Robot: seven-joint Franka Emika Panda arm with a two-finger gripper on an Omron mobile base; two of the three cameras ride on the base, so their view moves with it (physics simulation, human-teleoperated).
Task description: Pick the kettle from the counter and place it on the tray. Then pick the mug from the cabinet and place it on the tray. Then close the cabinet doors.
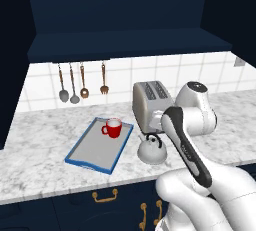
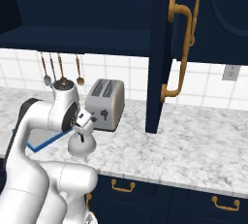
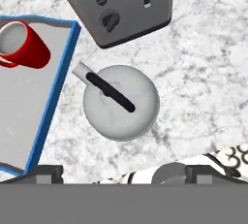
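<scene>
Kettle point(image 1: 151, 149): we are finding it sitting on the counter point(image 1: 45, 167), just right of the tray point(image 1: 95, 150) and just in front of the toaster point(image 1: 150, 102). It is standing apart from the tray's blue rim, with its short spout pointing toward that rim in the hand view. Its black handle is arching across the top of the dome.

Tray: we are seeing it lying flat on the counter, left of the kettle, its grey surface mostly bare.

Mug point(image 1: 113, 128): we are noting it standing on the far right corner of the tray, red with a pale inside.

Jaws: we are looking down along them in the hand view at the kettle point(image 3: 121, 103), which is lying directly under the camera; the finger tips are showing far apart at the bottom corners, so we can tell they are spread. Nothing is showing between them.

Arm: we are seeing it bending over the counter above the kettle point(image 2: 81, 144) in the right base view.

Cabinet door point(image 2: 167, 48): we are seeing it standing open, its brass handle point(image 2: 184, 48) facing us, right of the toaster point(image 2: 105, 103).

Utensils point(image 1: 82, 82): four are hanging on the tiled wall behind the tray.
</scene>
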